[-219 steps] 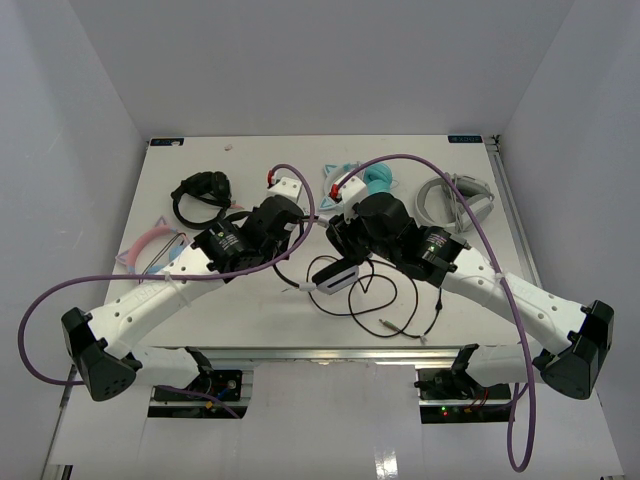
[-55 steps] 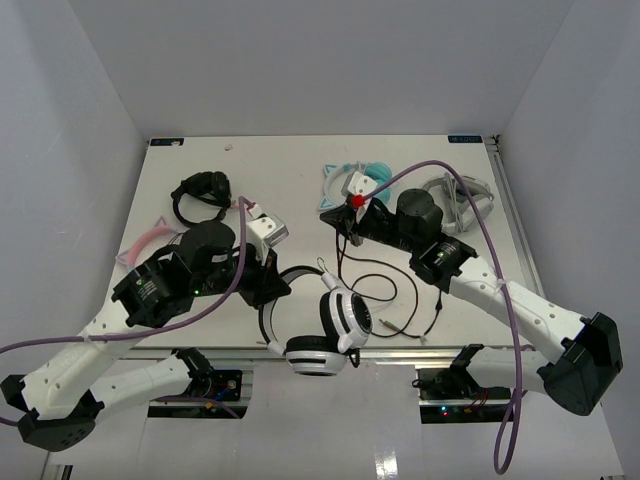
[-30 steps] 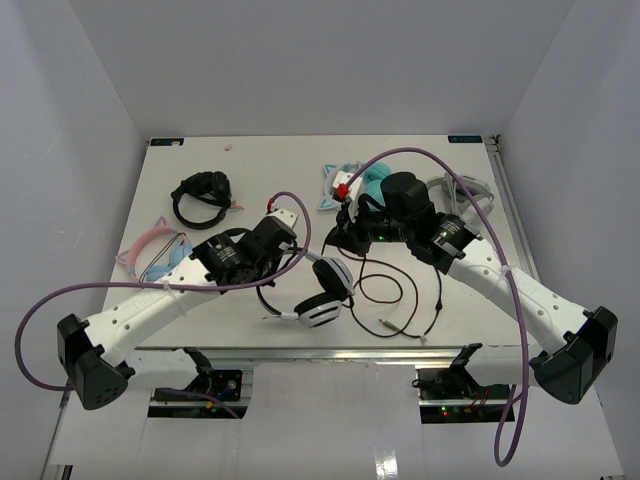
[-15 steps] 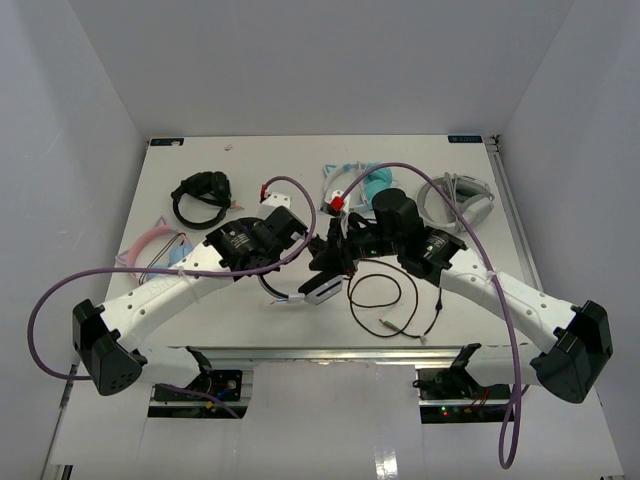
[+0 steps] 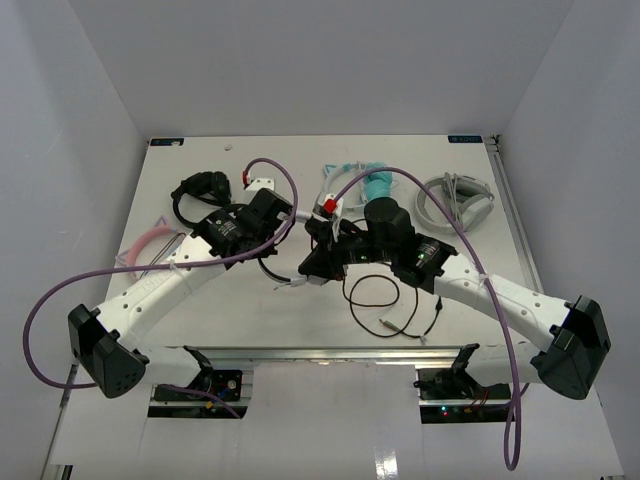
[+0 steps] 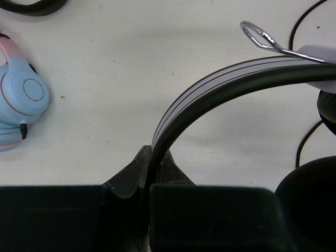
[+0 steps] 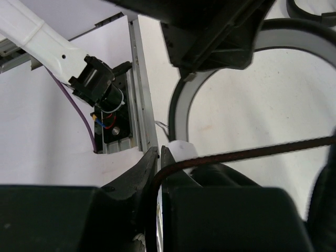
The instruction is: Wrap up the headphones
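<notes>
The headphones (image 5: pixel 310 267) hang between my two grippers over the middle of the table, white with black trim. My left gripper (image 5: pixel 281 232) is shut on the white headband (image 6: pixel 231 81); in the left wrist view the band curves up and to the right from between the fingertips (image 6: pixel 154 160), and a black ear cup (image 6: pixel 310 197) sits at the lower right. My right gripper (image 5: pixel 323 240) is shut on the thin black cable (image 7: pixel 262 149), which leaves the fingertips (image 7: pixel 159 156) to the right. The rest of the cable (image 5: pixel 373 293) lies in loops on the table.
Small black headphones (image 5: pixel 200 190) lie at the back left. Pink-and-blue headphones (image 5: pixel 150 250) are at the left, also in the left wrist view (image 6: pixel 21 100). Teal headphones (image 5: pixel 372 183) and grey-and-white headphones (image 5: pixel 455 200) are at the back right. The table's front rail (image 7: pixel 142 100) shows in the right wrist view.
Both grippers have carried the headphones from near the front edge back toward the table's middle, and in the last half second a little further back and left. The cable loops have stayed on the table.
</notes>
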You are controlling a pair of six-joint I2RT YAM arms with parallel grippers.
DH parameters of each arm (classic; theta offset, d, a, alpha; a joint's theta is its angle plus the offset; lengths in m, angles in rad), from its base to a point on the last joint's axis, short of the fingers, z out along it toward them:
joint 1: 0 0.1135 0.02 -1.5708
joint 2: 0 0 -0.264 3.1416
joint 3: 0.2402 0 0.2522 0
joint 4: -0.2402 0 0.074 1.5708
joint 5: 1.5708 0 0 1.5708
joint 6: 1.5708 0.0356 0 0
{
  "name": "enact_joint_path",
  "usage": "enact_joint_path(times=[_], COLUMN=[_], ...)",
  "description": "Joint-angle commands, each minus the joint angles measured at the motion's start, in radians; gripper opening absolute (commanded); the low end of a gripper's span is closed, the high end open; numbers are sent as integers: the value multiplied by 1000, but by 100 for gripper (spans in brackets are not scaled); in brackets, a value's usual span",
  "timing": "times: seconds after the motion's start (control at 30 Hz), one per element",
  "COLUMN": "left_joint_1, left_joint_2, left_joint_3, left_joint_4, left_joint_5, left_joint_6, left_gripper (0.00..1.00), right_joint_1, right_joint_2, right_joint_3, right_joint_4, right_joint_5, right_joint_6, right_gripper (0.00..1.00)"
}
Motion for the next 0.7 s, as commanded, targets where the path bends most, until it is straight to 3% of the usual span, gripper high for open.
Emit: enact_joint_path(times=[0.0,0.27,0.67], left_joint_1=[77,107,114], left_joint_2=[-67,-96,-204], left_joint_3=[45,54,55], left_joint_4=[149,146,199], left_joint_5=[45,33,109], left_joint_6=[-48,-98,-144], left_gripper=[0,0,0], right_joint_1=[64,133,235], right_joint_2=[-23,-56,-135], right_joint_3=[-6,-25,-192], right_joint_4=[96,107,189], right_joint_5=[-8,126,365], right_joint_6=[28,26,42], right_gripper=[13,13,10])
